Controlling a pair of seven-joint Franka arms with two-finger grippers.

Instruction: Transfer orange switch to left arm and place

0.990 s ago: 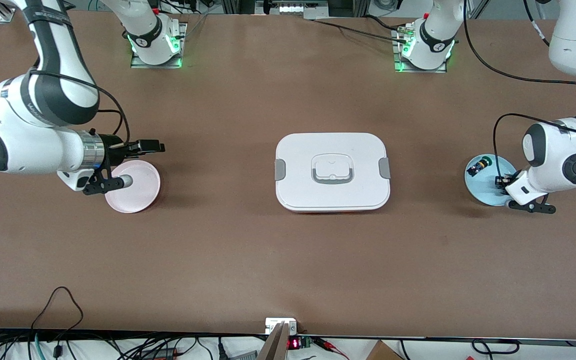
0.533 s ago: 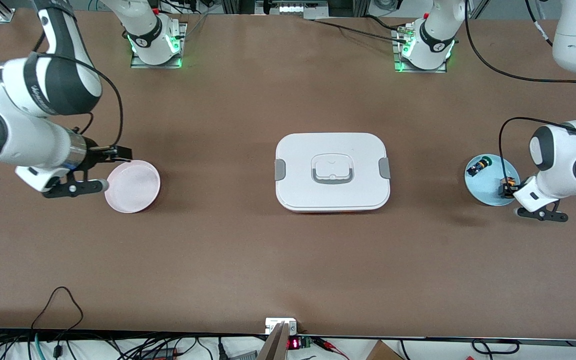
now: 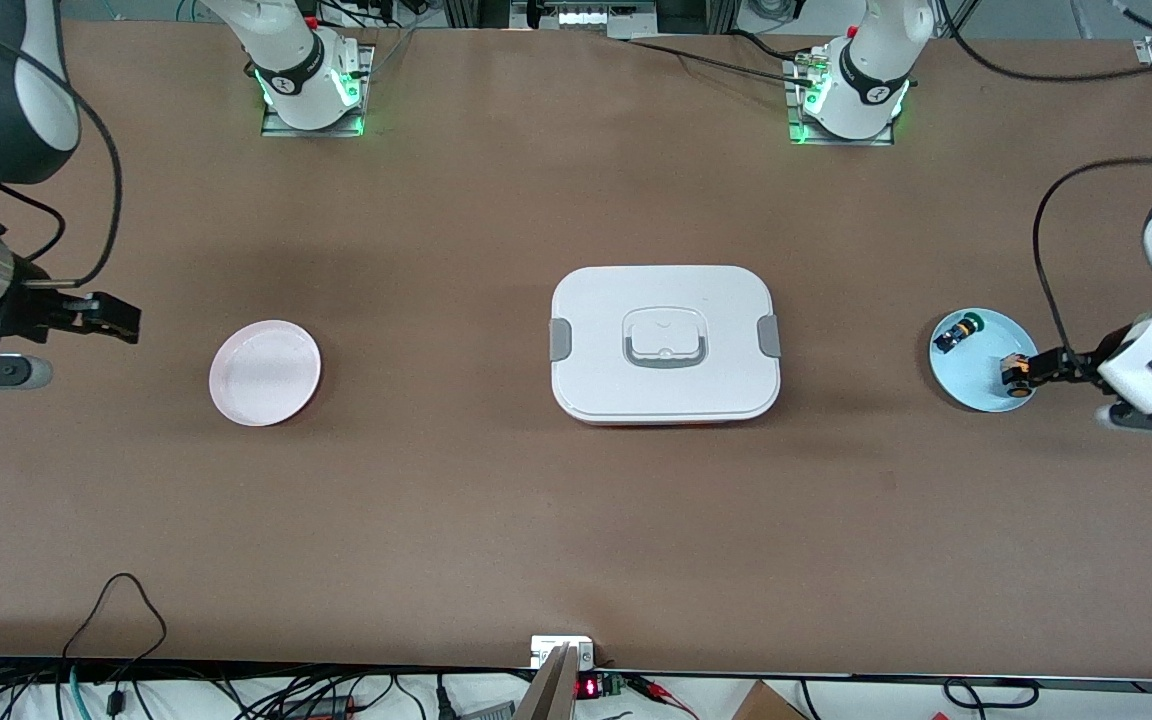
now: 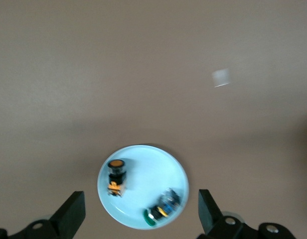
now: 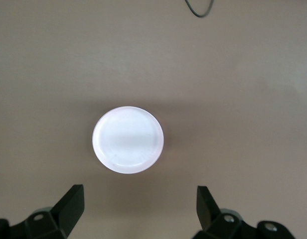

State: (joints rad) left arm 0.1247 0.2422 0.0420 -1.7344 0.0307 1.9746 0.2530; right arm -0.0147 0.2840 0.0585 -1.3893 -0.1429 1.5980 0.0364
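The orange switch lies on its side on the blue plate, orange cap toward the front camera, at the left arm's end of the table. It sits nearer the front camera than the green-capped part lying on the same plate.

A second ago my left gripper was low beside the switch. It has since lifted and drawn back toward the table end with nothing in it. In the left wrist view its fingers are spread wide, high above the plate.

My right gripper has also pulled away from over the pink plate. It now hangs over bare table at the right arm's end, fingers wide apart.

The box lies shut between the two plates.

I judge the transfer is done: the left gripper has placed the switch on the blue plate and let go, and both arms are withdrawing
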